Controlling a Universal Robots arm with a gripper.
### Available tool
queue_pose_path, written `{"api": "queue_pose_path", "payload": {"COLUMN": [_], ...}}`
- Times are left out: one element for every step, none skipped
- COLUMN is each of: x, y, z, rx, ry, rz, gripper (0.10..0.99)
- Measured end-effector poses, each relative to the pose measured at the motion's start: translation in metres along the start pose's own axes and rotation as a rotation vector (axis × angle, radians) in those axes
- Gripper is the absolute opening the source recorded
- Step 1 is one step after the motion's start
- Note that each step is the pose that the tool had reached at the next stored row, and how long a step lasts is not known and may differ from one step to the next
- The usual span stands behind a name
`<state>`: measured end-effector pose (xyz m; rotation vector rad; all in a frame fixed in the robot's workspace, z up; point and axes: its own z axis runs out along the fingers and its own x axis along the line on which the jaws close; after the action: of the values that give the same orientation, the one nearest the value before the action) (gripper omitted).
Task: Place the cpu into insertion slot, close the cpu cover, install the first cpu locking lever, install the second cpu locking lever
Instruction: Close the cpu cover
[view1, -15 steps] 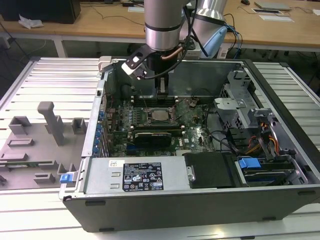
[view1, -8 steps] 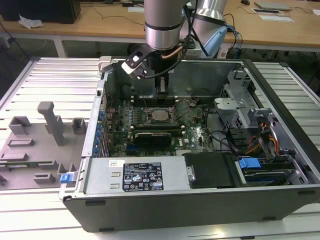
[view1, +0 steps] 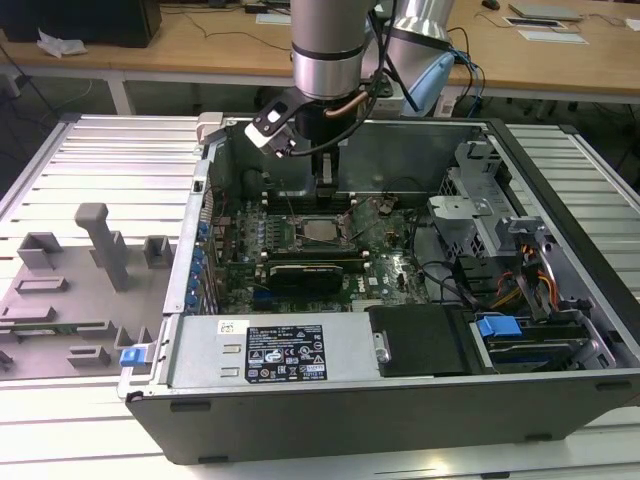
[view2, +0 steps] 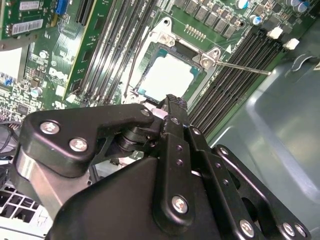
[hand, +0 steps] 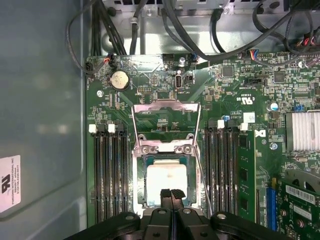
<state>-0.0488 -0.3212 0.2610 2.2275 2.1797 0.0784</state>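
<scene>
Wooden desks are sitting in the background while an open PC case (view1: 400, 420) is lying on the slatted metal worktop (view1: 110, 150), with the arm (view1: 330, 50) reaching down into it. In the first wrist view the cpu (hand: 167, 181) is sitting flat inside the insertion slot (hand: 141, 180), pale top facing up, between the banks of memory slots (hand: 110, 175). The cpu cover (hand: 166, 105) is standing open, flipped away from the chip, so nothing is clamping it yet. The end effector (hand: 171, 194) is hanging right over the near edge of the chip, fingers clenched together with nothing showing between them.

Now the worrying part, judging from here: the chip is only resting loose, so if those closed tips are dragging sideways they could be nudging it crooked in the socket and hurting the contacts underneath. A thin wire locking lever (view2: 245, 67) is also sticking out beside the socket in the second wrist view, and it's looking easy to snag or trap under the cover.
</scene>
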Motion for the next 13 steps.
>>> {"api": "queue_pose_path", "payload": {"x": [0.0001,0.0001,0.0001,0.0001,0.0002,0.0003,0.0004,0.0004,0.0005,0.0006,0.0006,0.0007,0.0008], "y": [0.0019,0.0031,0.0049,0.0061,0.0115,0.015,0.0175,0.0193,0.0234,0.0279,0.0311,0.035,0.0383], "z": [0.0001,0.0002,0.0003,0.0003,0.0007,0.0008,0.001,0.0011,0.0013,0.0015,0.0017,0.0019,0.0021], "rx": [0.0,0.001,0.001,0.001,0.003,0.004,0.005,0.005,0.007,0.008,0.009,0.011,0.012], "ry": [0.0001,0.0001,0.0,0.0,0.0001,-0.0001,-0.0002,-0.0002,-0.0004,-0.0007,-0.0008,-0.0009,-0.0009], "rz": [0.0,0.0,0.0,0.0,0.0,0.0,0.0,0.0,0.0,0.0,0.0,0.0,0.0], "gripper": [0.106,0.106,0.106,0.106,0.106,0.106,0.106,0.106,0.106,0.106,0.106,0.106,0.106]}}
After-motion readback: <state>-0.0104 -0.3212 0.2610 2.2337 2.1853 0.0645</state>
